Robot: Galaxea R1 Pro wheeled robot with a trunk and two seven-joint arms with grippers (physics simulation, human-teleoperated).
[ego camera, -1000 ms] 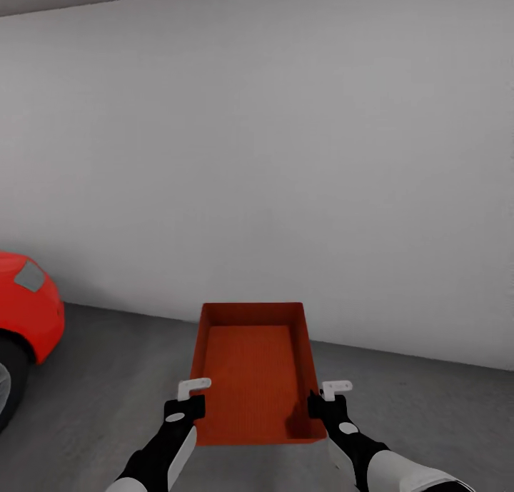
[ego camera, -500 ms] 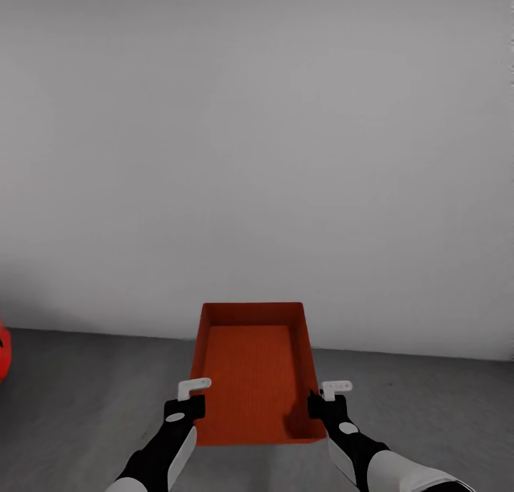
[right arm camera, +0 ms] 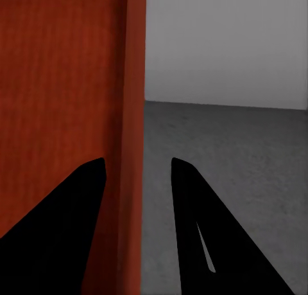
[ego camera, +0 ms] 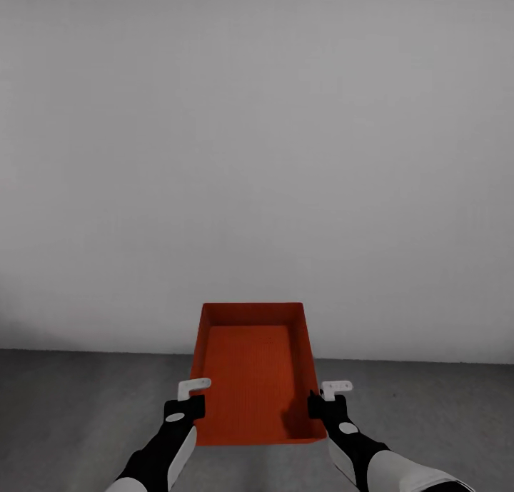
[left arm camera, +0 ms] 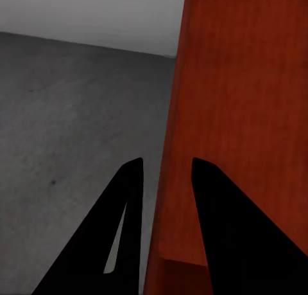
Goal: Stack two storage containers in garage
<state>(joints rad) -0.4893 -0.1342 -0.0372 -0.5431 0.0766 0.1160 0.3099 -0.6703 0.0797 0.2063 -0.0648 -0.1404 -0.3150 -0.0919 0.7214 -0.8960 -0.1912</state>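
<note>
Two grippers, left (ego camera: 187,399) and right (ego camera: 323,399), each clamped astride one long side wall of an orange-red, finely ribbed, topless plastic bin (ego camera: 250,378); carried level above dark grey speckled concrete floor (ego camera: 71,406), facing plain pale grey wall (ego camera: 257,156); likely light, stiff, thin-walled; best gripped at opposite rims, evenly.

Looks like I'm in a garage: plain pale grey wall (ego camera: 257,156) straight ahead of my pincers, speckled dark grey concrete floor (ego camera: 71,406) under them. Red car off to my left.
</note>
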